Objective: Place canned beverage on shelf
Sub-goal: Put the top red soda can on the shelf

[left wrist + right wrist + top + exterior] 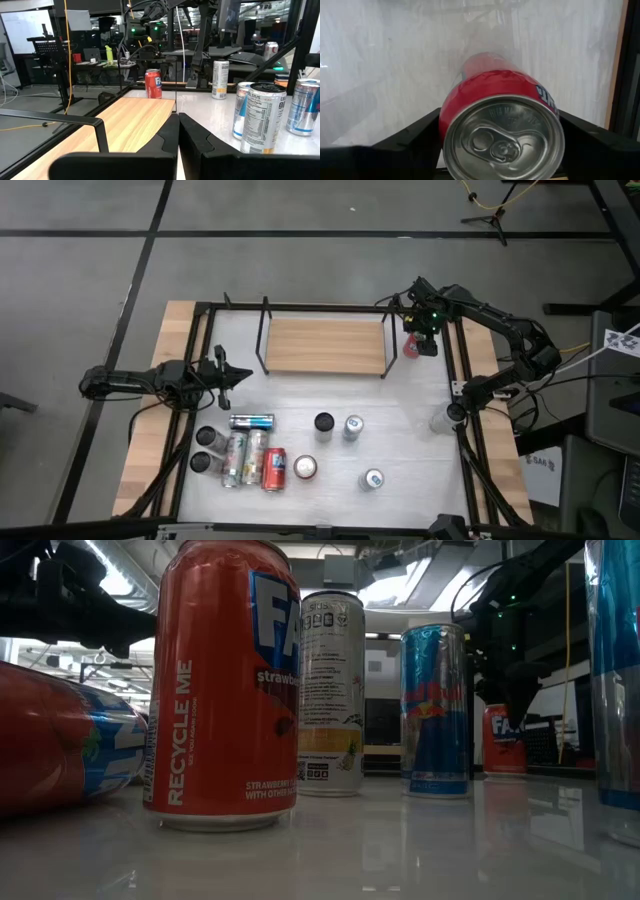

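A red can (412, 346) stands upright on the white table just off the right end of the shelf (325, 345), a light-wood board with black rod uprights. My right gripper (424, 340) hangs over the can, pointing down, fingers closed on its sides; the wrist view looks down on the can's silver top (502, 135). From table height the can (505, 740) shows with its base on the table. My left gripper (178, 130) waits shut at the table's left edge, level and touching nothing. My right gripper pinches the red can's upper wall (451, 107) between its two fingers, one on each opposite side. The fingers (417, 132) come from above, pointing down along the can. The can stays upright with its base on the table.
Several more cans crowd the near left (245, 455), some lying, some upright. Single cans stand near the middle (324, 422) (353, 427) and toward the near edge (373, 479). A black frame rail (455, 370) runs close beside the right gripper.
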Available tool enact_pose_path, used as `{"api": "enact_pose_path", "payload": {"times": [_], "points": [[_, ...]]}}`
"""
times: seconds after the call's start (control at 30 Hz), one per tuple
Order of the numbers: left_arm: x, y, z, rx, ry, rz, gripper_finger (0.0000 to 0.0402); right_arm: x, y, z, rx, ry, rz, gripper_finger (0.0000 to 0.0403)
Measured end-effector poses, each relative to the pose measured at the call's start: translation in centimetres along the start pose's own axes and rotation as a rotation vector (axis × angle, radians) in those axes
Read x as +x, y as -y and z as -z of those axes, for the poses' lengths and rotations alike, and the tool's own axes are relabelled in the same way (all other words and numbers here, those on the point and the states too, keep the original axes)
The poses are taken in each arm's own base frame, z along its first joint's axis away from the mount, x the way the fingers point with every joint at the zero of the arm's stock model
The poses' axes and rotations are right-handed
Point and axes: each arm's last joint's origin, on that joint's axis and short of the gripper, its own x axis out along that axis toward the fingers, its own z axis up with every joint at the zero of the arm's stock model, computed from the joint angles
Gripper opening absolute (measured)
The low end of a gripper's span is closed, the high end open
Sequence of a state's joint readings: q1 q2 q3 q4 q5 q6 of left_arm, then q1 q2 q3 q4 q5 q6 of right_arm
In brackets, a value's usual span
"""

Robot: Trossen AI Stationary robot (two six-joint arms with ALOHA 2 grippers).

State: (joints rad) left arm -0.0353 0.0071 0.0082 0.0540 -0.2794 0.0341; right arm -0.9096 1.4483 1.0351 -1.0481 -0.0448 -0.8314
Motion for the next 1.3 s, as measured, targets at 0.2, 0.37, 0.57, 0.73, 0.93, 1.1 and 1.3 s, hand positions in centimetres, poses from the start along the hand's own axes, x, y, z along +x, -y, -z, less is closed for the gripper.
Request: {"api": "enact_pose_path", "payload": {"times": [0.2,0.37,0.57,0.73,0.93,1.1,1.3], "points": [[0.0,0.0,0.0,0.0,0.0,0.0,0.0,0.0,0.0,0.0,0.042,-0.001,-0.001,0.029],[0.0,0.0,0.0,0.0,0.0,0.0,0.0,0.0,0.0,0.1,0.042,-0.015,0.011,0.0309],[0.0,0.0,0.0,0.0,0.0,0.0,0.0,-0.3,0.1,0.1,0.042,-0.046,0.024,0.0291],[0.0,0.0,0.0,0.0,0.0,0.0,0.0,-2.0,0.4,-0.3,0.042,-0.044,0.04,0.0295],[0.0,0.0,0.0,0.0,0.0,0.0,0.0,-5.3,1.1,-1.1,0.068,-0.005,0.091,0.0297],[0.0,0.0,0.0,0.0,0.0,0.0,0.0,-9.2,1.4,-1.4,0.069,-0.001,0.145,0.0293],[0.0,0.0,0.0,0.0,0.0,0.0,0.0,-13.9,1.3,-1.5,0.112,0.041,0.237,0.0296]]}}
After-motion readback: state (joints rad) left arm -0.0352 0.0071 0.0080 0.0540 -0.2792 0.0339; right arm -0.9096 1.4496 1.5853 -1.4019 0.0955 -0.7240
